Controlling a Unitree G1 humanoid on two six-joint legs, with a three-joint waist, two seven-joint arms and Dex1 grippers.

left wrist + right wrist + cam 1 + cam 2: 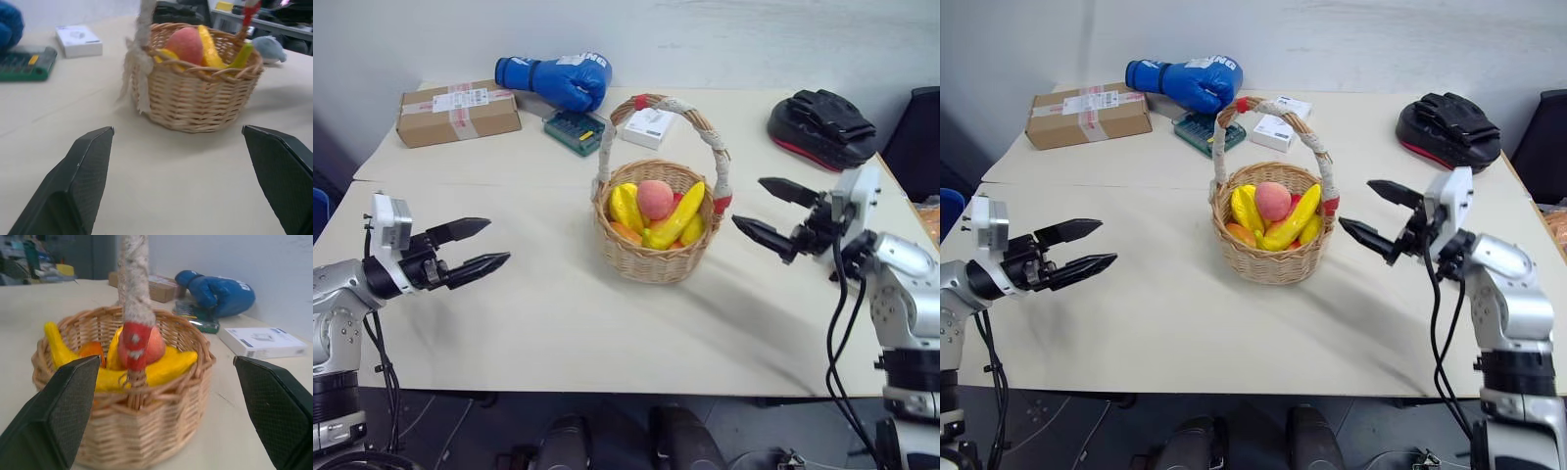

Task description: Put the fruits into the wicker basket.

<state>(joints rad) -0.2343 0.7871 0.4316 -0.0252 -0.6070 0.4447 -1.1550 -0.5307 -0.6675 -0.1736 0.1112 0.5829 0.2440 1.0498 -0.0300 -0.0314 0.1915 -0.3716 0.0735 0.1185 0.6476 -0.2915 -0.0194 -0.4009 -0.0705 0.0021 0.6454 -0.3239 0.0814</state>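
- On the table, head view: wicker basket holds peach and banana; task appears not yet started.
- Left gripper and right gripper flank it, fingers spread, empty, apart from the basket.
- Left wrist view: basket ahead, fingers wide.
- Right wrist view: handle near, centred.

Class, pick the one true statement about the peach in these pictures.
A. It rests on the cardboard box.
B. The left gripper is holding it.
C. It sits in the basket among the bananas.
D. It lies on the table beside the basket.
C: the peach sits inside the basket among the bananas, and both grippers are open and empty.
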